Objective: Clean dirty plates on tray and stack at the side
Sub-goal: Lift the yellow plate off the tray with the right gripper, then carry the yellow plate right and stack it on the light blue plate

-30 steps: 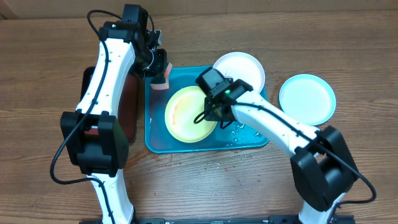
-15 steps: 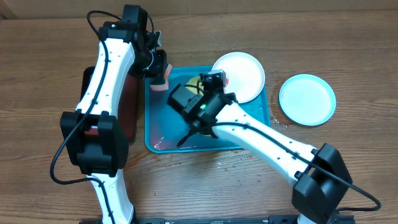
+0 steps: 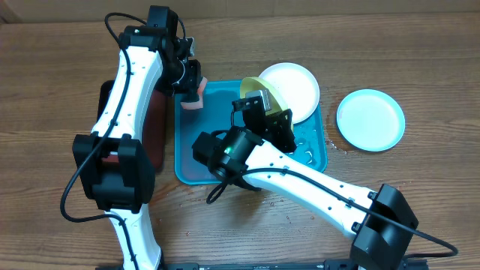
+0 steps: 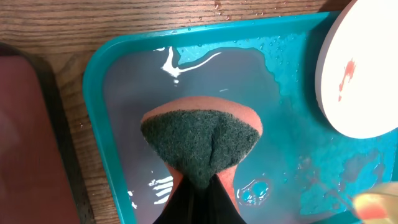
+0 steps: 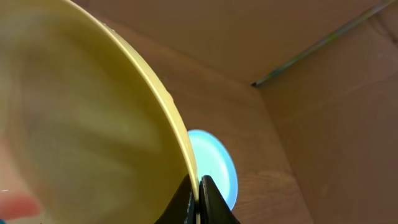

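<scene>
Table (image 3: 45, 90): brown wood grain, filling almost the whole overhead view; a paler brown strip runs along the top edge.
Background: in the right wrist view, plain brown surfaces meet at a dark seam at upper right; which is wall and which is table cannot be told.
Tray (image 3: 191, 150): turquoise, at the centre of the table, its floor wet with a shining puddle and drops (image 4: 252, 190).
Black tray (image 3: 156, 120): dark red inside, just left of the turquoise one, partly under the left arm.
Left claw (image 3: 193, 94): clamped on an orange sponge (image 4: 199, 140), green scouring face to the camera, over the tray's upper left corner.
Right claw (image 5: 198, 186): pinched on the rim of the yellow-green plate (image 3: 259, 85), which is tilted up over the tray.
White plate (image 3: 296, 86): across the tray's upper right rim, with a red smear (image 4: 347, 71).
Light blue plate (image 3: 370, 120): flat on the wood, right of the tray, apart from it.
</scene>
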Controlling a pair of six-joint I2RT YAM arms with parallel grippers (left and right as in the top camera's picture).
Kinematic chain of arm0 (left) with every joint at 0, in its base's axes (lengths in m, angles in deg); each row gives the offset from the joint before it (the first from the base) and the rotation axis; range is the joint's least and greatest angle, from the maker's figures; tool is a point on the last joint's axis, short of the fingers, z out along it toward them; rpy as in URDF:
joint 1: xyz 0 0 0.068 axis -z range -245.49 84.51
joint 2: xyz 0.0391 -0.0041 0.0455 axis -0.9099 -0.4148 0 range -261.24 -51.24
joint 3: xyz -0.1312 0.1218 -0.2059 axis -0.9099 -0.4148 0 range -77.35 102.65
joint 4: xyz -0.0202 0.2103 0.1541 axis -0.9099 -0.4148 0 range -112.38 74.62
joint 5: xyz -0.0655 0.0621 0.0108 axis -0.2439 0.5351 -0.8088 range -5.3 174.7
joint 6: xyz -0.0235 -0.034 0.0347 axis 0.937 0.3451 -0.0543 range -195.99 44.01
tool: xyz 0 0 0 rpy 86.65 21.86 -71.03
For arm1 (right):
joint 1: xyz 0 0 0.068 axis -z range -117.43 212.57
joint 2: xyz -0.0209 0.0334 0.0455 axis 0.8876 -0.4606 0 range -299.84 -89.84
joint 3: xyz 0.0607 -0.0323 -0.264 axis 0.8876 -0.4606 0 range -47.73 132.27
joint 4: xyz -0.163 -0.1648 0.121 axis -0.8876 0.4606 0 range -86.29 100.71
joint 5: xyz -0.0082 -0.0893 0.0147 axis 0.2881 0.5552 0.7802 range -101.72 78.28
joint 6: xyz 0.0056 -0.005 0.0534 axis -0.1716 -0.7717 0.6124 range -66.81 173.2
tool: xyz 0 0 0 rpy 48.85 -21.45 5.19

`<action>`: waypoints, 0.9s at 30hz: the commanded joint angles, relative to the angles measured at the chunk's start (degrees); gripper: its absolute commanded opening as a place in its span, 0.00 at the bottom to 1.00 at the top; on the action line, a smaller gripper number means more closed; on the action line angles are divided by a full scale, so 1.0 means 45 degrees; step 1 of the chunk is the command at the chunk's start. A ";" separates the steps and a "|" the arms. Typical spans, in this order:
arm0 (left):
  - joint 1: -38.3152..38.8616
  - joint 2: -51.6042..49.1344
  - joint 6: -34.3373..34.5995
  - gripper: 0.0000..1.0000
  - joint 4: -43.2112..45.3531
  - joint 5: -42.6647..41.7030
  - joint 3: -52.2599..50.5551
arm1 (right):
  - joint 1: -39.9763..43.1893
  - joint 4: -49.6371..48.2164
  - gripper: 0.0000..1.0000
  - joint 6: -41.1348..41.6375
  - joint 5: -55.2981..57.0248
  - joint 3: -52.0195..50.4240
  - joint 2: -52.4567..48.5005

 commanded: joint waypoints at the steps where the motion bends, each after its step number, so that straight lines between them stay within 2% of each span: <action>1: 0.0112 -0.0044 0.0126 0.04 0.0000 0.0063 0.0223 | -0.0233 0.0204 0.04 0.1341 0.1511 0.0379 0.0486; 11: 0.0223 -0.0044 0.0126 0.04 -0.0078 0.0063 0.0223 | -0.0301 0.0228 0.04 0.1404 0.1739 0.0389 0.0486; 17: 0.0262 -0.0044 0.0126 0.04 -0.0049 0.0267 0.0223 | -0.0272 0.0544 0.04 0.3444 0.1540 0.0389 0.0486; 21: 0.0282 -0.0044 0.0126 0.04 -0.0146 0.0393 0.0223 | 0.0262 0.0534 0.04 0.4779 0.0117 0.0389 0.0486; 27: 0.0287 -0.0044 0.0126 0.04 -0.0078 0.0393 0.0223 | 0.2365 0.0287 0.04 0.4124 -0.3002 0.0389 0.0486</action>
